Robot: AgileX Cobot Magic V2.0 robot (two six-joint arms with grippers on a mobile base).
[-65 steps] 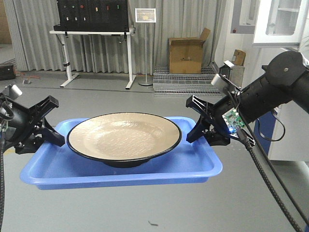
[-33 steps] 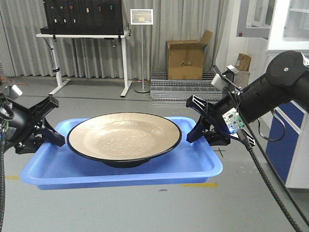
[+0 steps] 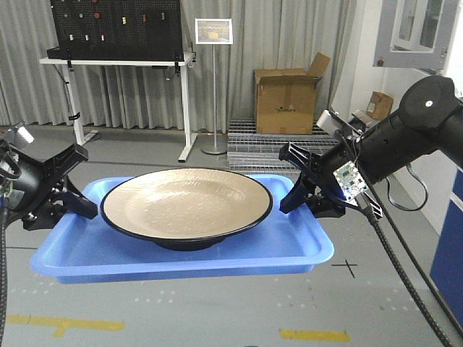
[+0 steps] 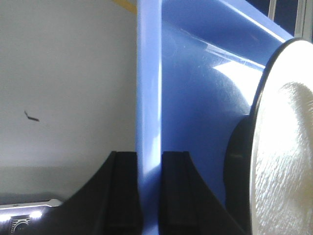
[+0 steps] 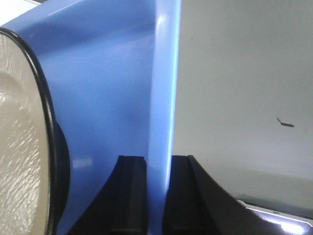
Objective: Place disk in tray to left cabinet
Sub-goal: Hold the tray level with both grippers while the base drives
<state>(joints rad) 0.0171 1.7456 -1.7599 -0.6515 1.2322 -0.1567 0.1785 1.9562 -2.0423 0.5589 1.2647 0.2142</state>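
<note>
Left gripper [image 3: 82, 184] and right gripper [image 3: 291, 181], jaws clamped on opposite rims of the rectangular bright blue plastic tray [image 3: 289, 247], hold it level so the round tan black-rimmed disk [image 3: 186, 202], apparently loose, rests centred.

Both arms reach inward from opposite sides at matching height, left pincer [image 3: 78, 184] and right pincer [image 3: 291, 181] each clamped onto an end rim of the tray [image 3: 181, 264], black fingers [image 4: 122, 196] pressed against either face of it.
</note>
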